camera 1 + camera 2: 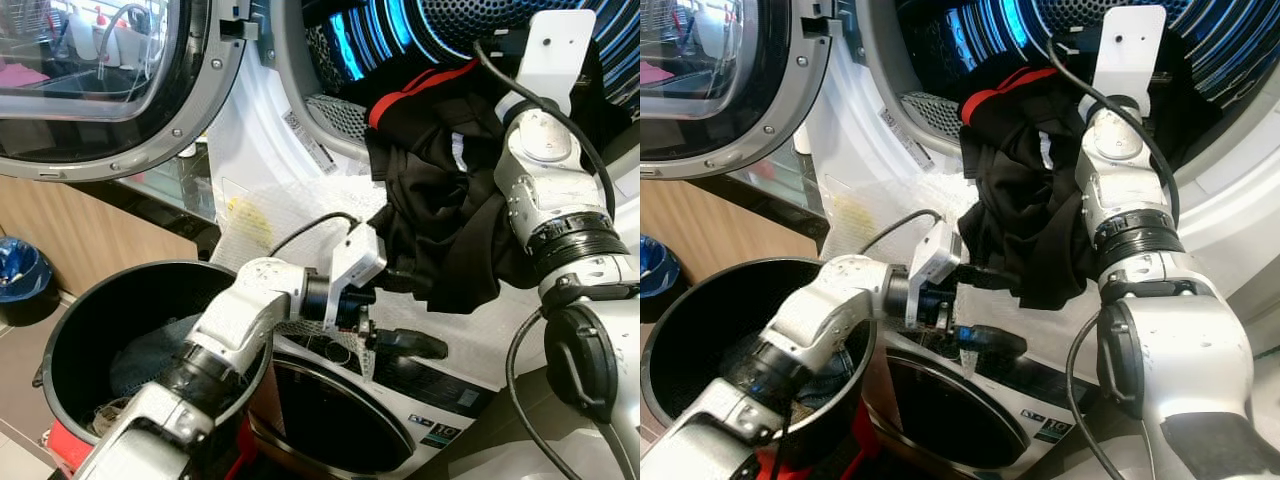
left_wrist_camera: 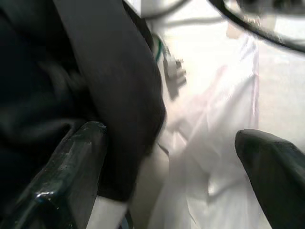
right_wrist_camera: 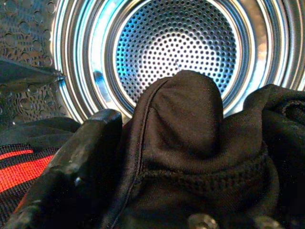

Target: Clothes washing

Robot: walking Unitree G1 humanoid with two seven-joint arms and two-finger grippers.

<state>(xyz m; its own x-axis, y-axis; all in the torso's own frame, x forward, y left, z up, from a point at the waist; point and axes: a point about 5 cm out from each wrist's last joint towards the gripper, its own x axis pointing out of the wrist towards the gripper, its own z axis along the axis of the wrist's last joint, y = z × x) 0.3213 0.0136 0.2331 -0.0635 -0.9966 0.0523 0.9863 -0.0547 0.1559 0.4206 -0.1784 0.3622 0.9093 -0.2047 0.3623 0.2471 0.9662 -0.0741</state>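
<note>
At the upper left of the head views we are seeing the round glass washer door with its grey metal rim (image 1: 150, 120) swung open, and below it, at lower left, the round black plastic laundry basket (image 1: 70, 330) standing on the floor. Our left gripper (image 1: 385, 310) is sitting at lower centre with its two black fingers spread wide apart, one finger (image 2: 71, 167) brushing the hanging hem of the black garment with a red-striped waistband (image 1: 440, 210). That garment is draping over the lip of the blue-lit perforated steel drum (image 3: 176, 52) at upper centre. At the upper right our right gripper (image 3: 157, 157) is reaching into the drum mouth, fingers open wide around the bunched black cloth.
</note>
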